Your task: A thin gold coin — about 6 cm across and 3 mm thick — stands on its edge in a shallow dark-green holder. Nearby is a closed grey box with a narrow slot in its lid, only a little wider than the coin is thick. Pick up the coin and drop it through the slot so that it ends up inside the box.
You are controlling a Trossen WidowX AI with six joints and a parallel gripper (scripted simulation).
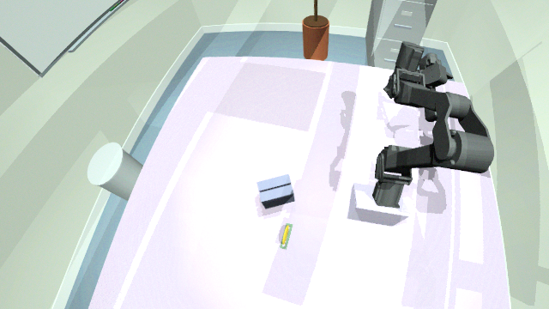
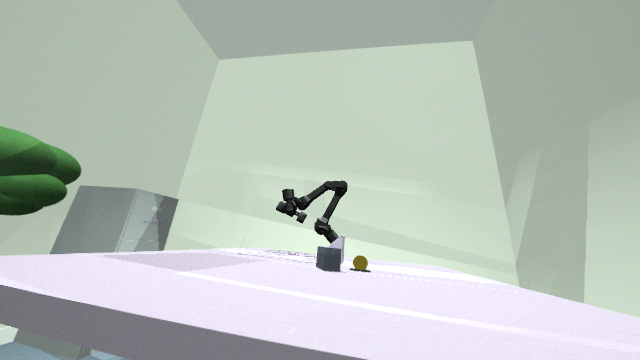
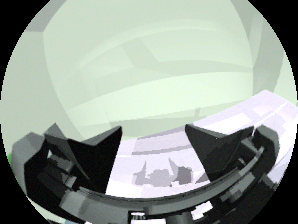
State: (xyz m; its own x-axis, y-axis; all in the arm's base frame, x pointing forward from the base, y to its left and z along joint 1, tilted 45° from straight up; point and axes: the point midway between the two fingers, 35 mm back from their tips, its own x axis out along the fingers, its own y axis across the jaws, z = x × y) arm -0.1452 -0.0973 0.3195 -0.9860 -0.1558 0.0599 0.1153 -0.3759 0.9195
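The gold coin point(image 1: 286, 235) point(image 2: 360, 262) stands on edge in the green holder point(image 1: 290, 229) point(image 2: 367, 270). In the top view the coin's edge runs nearly up and down the picture. The grey box point(image 1: 278, 196) point(image 2: 328, 259) stands close by, above the holder in that view. The dark slot point(image 1: 275, 187) crosses its lid roughly left to right. My gripper point(image 3: 154, 128) is open and empty, its two dark fingers wide apart in the wrist view. It is raised, far from both coin and box, near the upper right in the top view. The coin and box are not in the wrist view.
The arm point(image 1: 465, 150) point(image 2: 341, 187) bends above the right part of the table in the top view. A pale upright panel point(image 1: 379, 215) point(image 2: 343, 250) stands by its base, right of the box and coin. A plant pot, a filing cabinet and a white cylinder stand beyond the table.
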